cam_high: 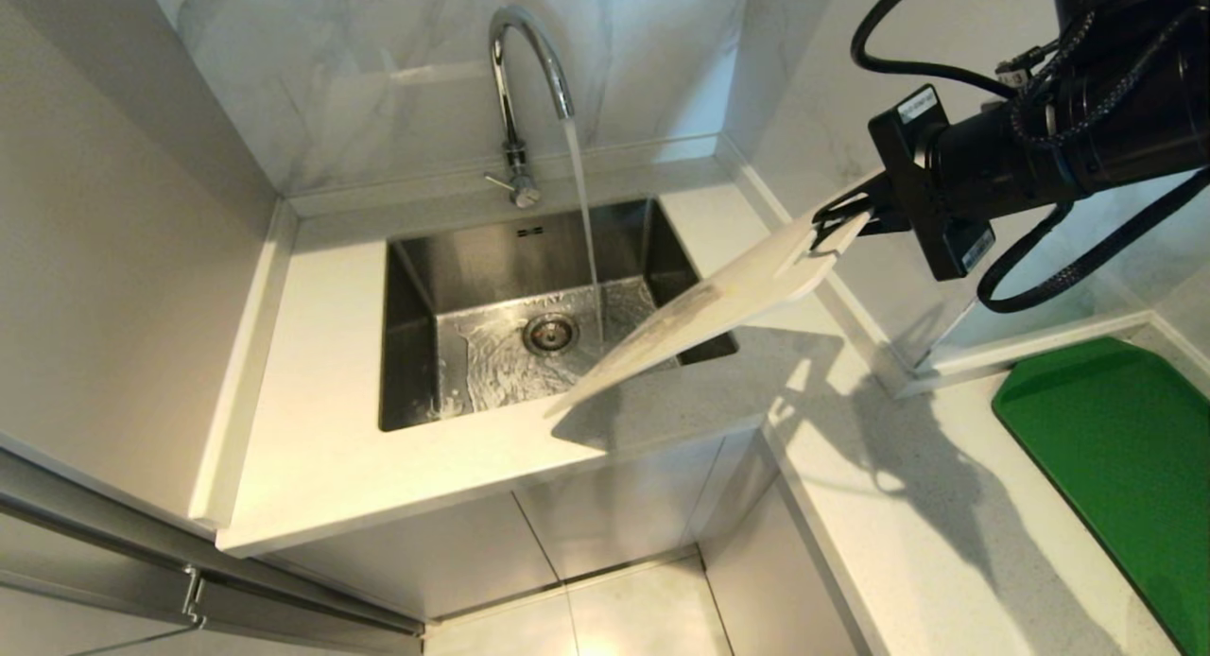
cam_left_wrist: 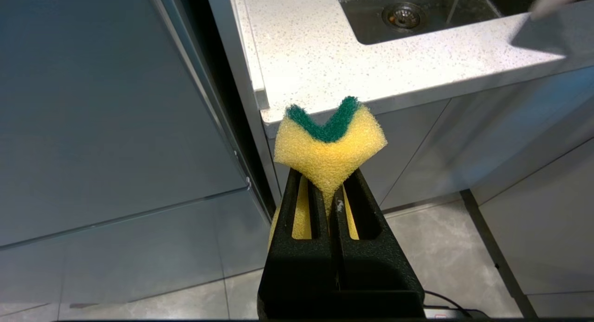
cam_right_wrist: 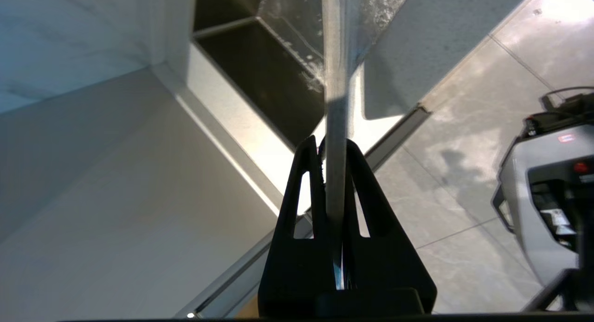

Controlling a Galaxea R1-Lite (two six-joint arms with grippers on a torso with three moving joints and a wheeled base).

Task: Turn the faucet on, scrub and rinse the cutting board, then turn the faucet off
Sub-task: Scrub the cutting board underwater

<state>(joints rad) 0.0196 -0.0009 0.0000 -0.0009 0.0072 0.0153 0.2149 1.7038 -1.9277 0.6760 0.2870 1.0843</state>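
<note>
gripping the cutting board [cam_high: 718, 302] by its handle end, the right gripper [cam_high: 841, 226] sits at the upper right of the head view, its fingers clamped narrow on the board's thin edge. the board's long axis slants from the gripper down toward the lower left, its far corner hanging over the middle of the sink's front edge, clear of the countertop [cam_high: 312, 448]. the right arm reaches in nearly level from the right edge of the frame, cables looping around it. the faucet [cam_high: 525, 79] stands at top centre, its spout arching right, and water [cam_high: 586, 231] falls into the basin just left of the board. a green board [cam_high: 1125, 457] lies at the lower right. in the left wrist view, the left gripper [cam_left_wrist: 329, 183] squeezes a yellow sponge [cam_left_wrist: 329, 145] folded, held up in front of the counter.
</note>
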